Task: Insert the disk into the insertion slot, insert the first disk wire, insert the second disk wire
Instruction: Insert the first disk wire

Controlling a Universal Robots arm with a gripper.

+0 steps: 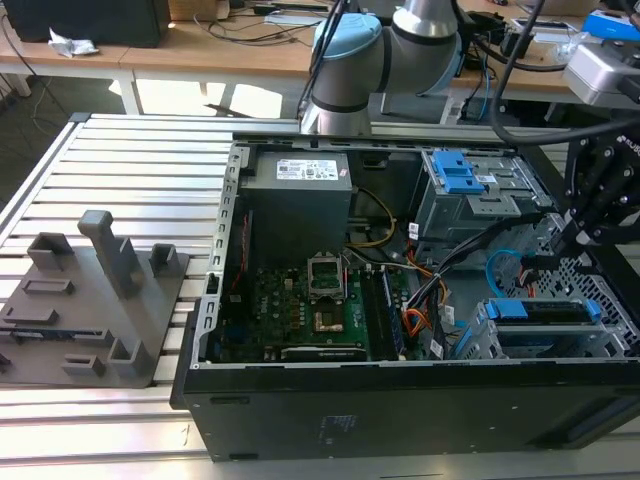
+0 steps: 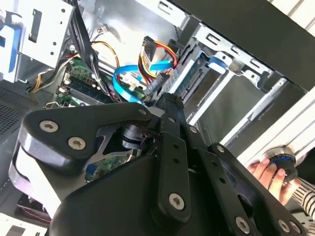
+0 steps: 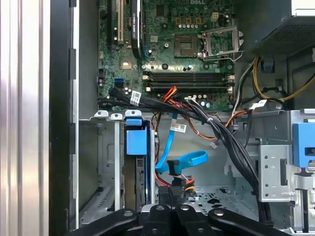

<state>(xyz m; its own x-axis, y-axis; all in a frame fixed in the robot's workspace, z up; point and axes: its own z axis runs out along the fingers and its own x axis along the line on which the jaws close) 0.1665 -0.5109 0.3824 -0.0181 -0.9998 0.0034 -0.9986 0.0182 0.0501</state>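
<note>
Down in the insertion slot, at the end of the computer case toward the exterior view's right, the disk is sitting between the perforated walls with its blue tab showing, so I am judging that step done. Just beside it the first disk wire, a short orange-red and black bundle, is ending right at the tips of the hand. The hand is hanging over this corner with its fingers drawn together; whether they are pinching the wire's plug I cannot tell. The second disk wire is curling in a light-blue loop right beside that spot, close to the first. Beyond it, a thick black harness is crossing from the motherboard toward the taller bay with blue latches. The risk I am seeing lies in this crowding. The blue loop could be catching on the hand's linkages and dragging its plug askew, or a plug meeting the disk at a tilt could be bending contacts or nudging the disk back out. In the second wrist view a person's fingers are resting on a blue-ringed knob outside the case, close enough to be worth watching. Everything is standing on a slatted worktop.
</note>
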